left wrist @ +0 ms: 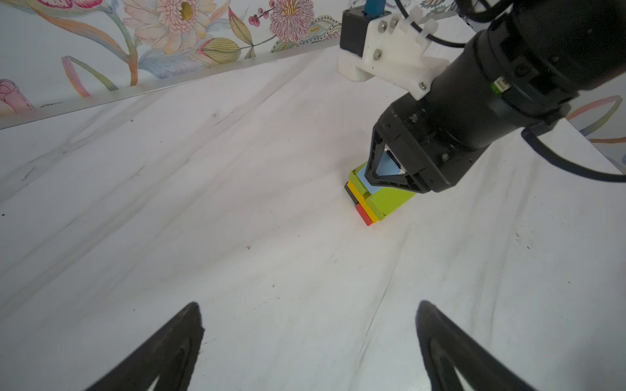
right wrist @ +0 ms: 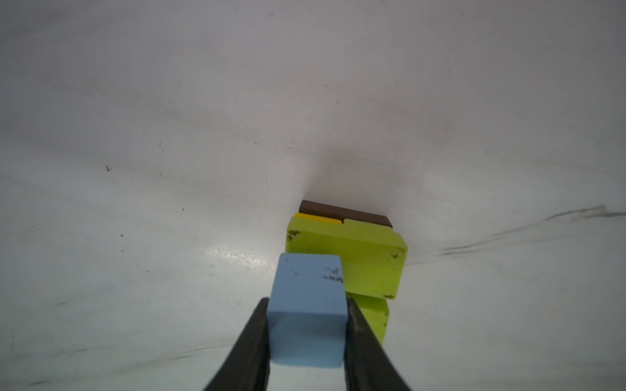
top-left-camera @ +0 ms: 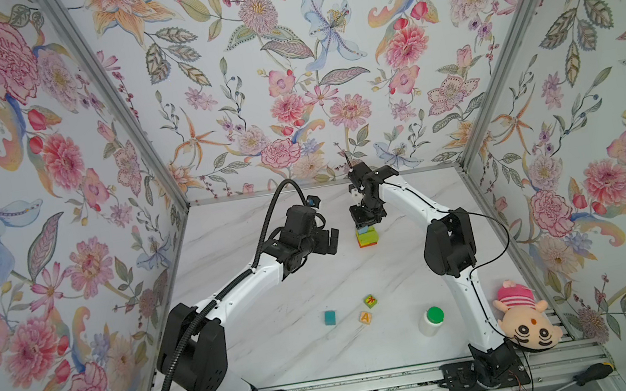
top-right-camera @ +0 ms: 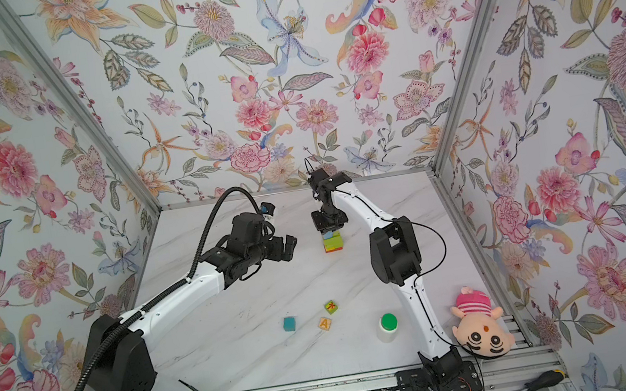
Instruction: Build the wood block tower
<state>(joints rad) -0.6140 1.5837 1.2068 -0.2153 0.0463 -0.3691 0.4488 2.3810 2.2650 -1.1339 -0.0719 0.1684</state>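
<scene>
Light-blue cube (right wrist: 306, 315) clamped in right hand (right wrist: 307, 304), against lime top of tower (right wrist: 369, 260); left hand (left wrist: 308, 318) splayed, well apart

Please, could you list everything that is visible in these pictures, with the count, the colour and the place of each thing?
tower: one; lime-green blocks over yellow, red and brown; mid-table, toward the back
light-blue cube: one; light blue; at the tower's top, contact unclear
teal cube: one; teal; front of the table
green cube: one; green with a red mark; right of the teal cube
"A" cube: one; tan; just in front of the green cube
bottle: one; white, green cap; front right
plush doll: one; pink and cream; table's right edge
screwdriver: one; black and yellow handle; front frame, right
table: one; white marble
left gripper: open, empty, left of the tower
right gripper: shut on the light-blue cube
</scene>
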